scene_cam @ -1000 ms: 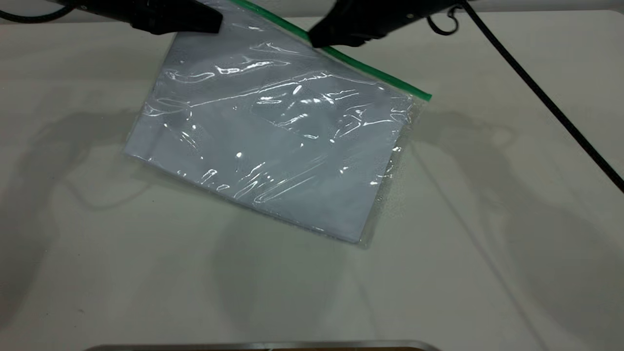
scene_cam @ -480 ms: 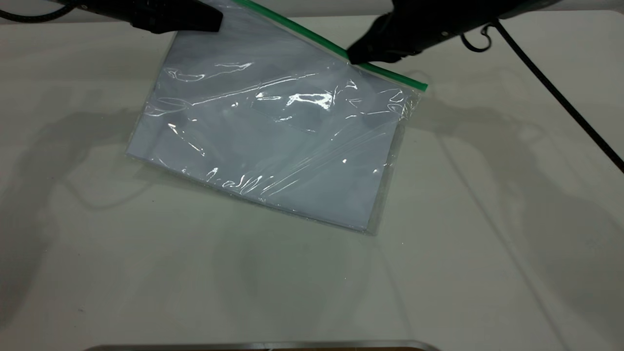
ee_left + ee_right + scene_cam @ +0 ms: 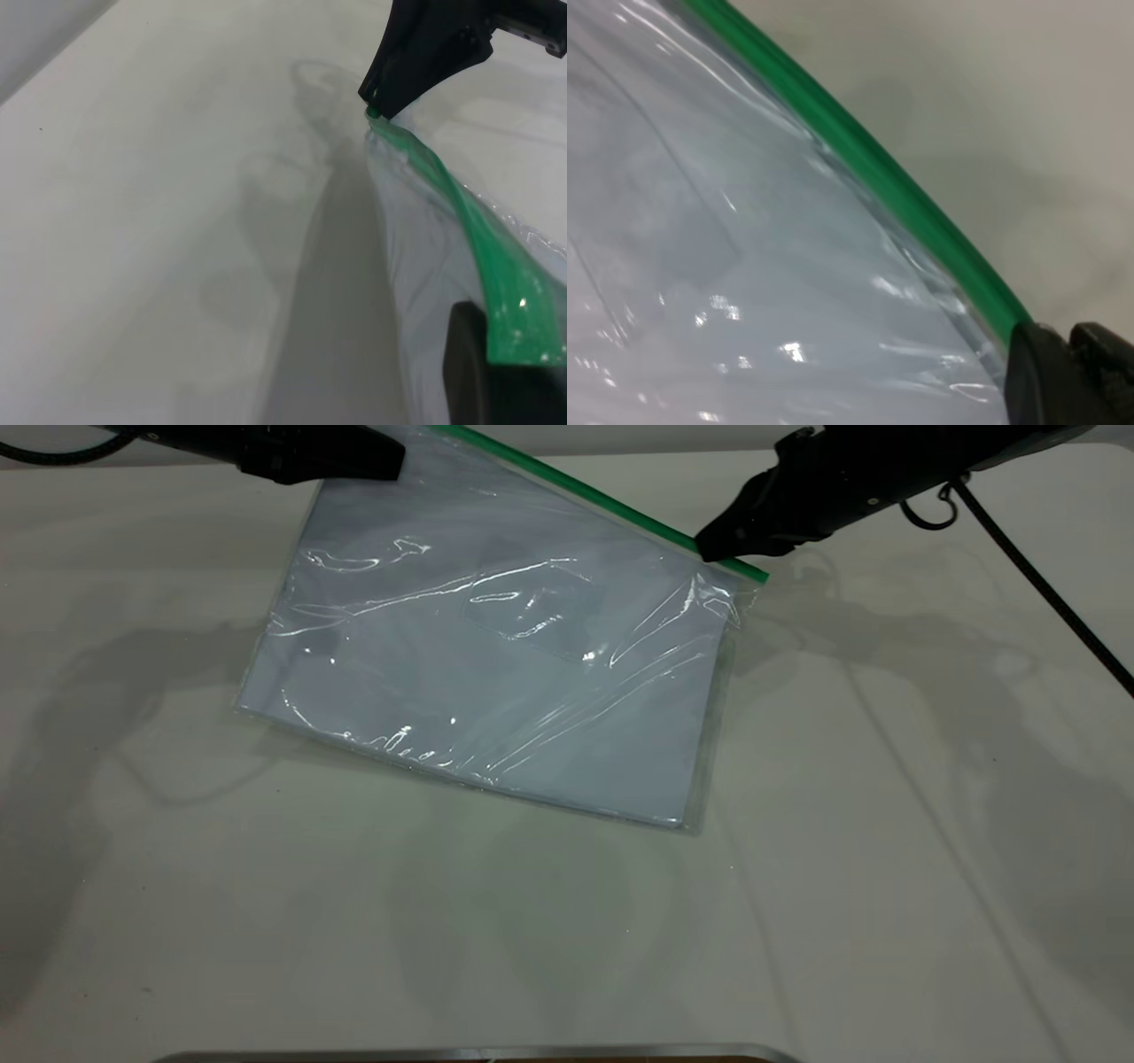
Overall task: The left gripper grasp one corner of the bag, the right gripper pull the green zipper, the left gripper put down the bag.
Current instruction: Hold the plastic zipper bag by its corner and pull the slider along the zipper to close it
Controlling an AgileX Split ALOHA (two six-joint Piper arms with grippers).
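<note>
1. Zipper pull under way: my right gripper (image 3: 713,549) has its fingers pinched on the green zipper (image 3: 376,113), near the track's far end.
2. My left gripper (image 3: 390,465) is clamped on the bag (image 3: 496,673) corner, holding that edge off the surface (image 3: 886,868).
3. Next I reckon: finish the pull, release, lower the bag.

Exterior camera looking steeply down at bench (image 3: 567,921), facing arms; both wrist cameras sitting close, sharing bag's green edge (image 3: 859,159).
</note>
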